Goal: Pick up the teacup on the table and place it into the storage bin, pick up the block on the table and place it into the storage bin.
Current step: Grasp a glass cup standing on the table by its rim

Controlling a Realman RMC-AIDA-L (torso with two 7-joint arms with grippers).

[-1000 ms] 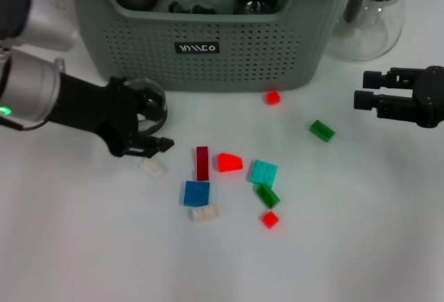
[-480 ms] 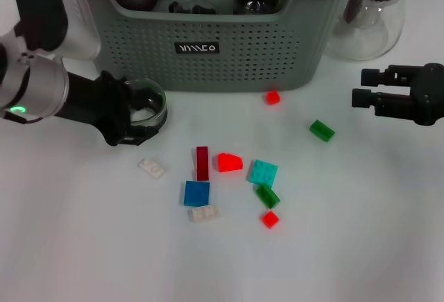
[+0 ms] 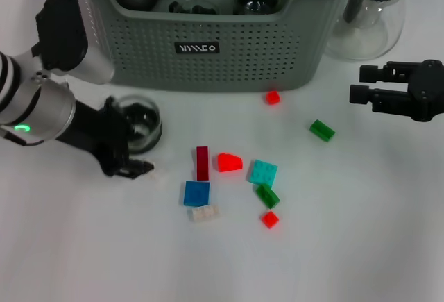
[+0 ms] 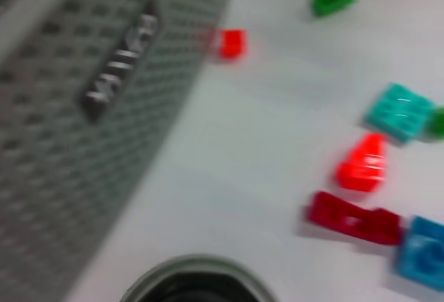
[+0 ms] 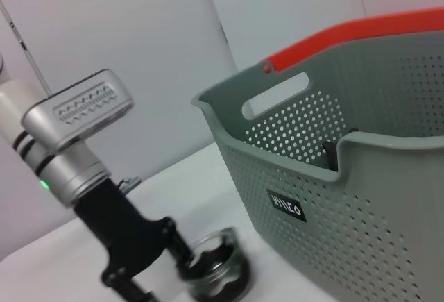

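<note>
Clear glass, small and round, the teacup stands upright on the white tabletop, just in front of the large grey-green perforated storage bin with its dark logo plate. My left gripper is down at the tabletop with the cup right beside its black fingers; whether they press the glass I cannot tell. A small white block lies right beside my lower fingertip. Further to my right the other blocks are scattered: a dark red bar, a bright red wedge, a teal square, a blue square, a pale brick, two green bricks and two little red ones. My right gripper hangs spread and empty above the tabletop, near the clear glass pitcher with the dark lid.
</note>
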